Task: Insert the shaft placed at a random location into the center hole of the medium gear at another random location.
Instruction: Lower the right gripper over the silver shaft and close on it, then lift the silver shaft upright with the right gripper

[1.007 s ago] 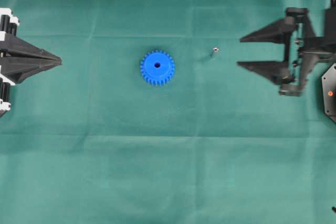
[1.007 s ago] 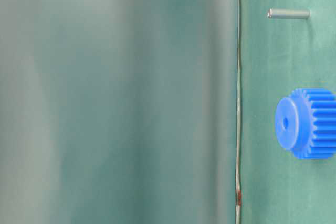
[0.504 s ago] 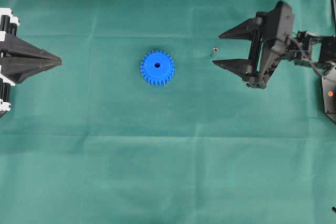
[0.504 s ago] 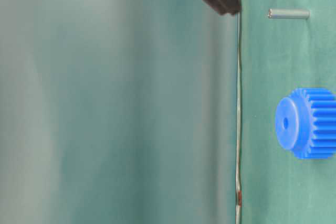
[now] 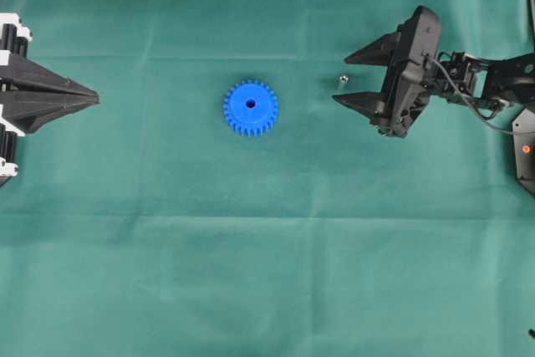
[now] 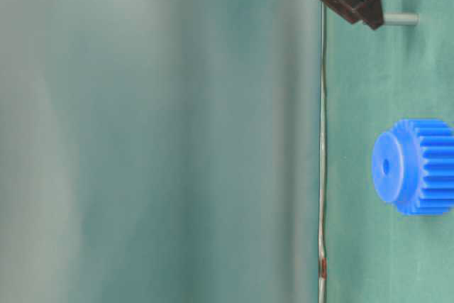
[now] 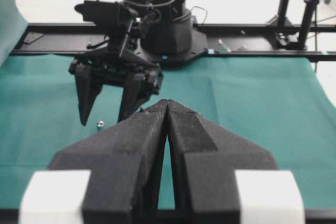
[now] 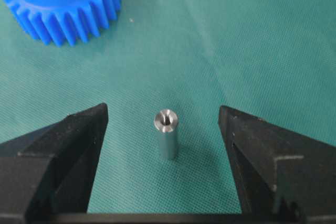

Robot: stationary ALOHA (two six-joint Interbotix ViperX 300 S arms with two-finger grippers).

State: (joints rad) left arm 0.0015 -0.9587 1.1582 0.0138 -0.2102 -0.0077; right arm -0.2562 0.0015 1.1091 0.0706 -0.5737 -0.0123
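Two black fingers of the right gripper (image 8: pixel 164 129) stand wide apart, one on each side of the shaft (image 8: pixel 166 133), with clear green cloth between each fingertip and the metal; nothing is held. The shaft stands upright on the cloth, its slotted top face showing in the right wrist view. In the overhead view the right gripper (image 5: pixel 344 80) points left, with the shaft (image 5: pixel 343 81) level with its fingertips, between the two.

To the left of the shaft, well apart from it, the medium gear (image 5: pixel 251 108) lies flat on the green cloth (image 5: pixel 267 273), hub upward, with the center hole (image 5: pixel 251 104) open and unobstructed.

At the far left edge of the cloth the left gripper (image 5: pixel 94 99) points right, well apart from the gear. Its fingers meet at the tips, closed on nothing, as the left wrist view confirms (image 7: pixel 166 104).
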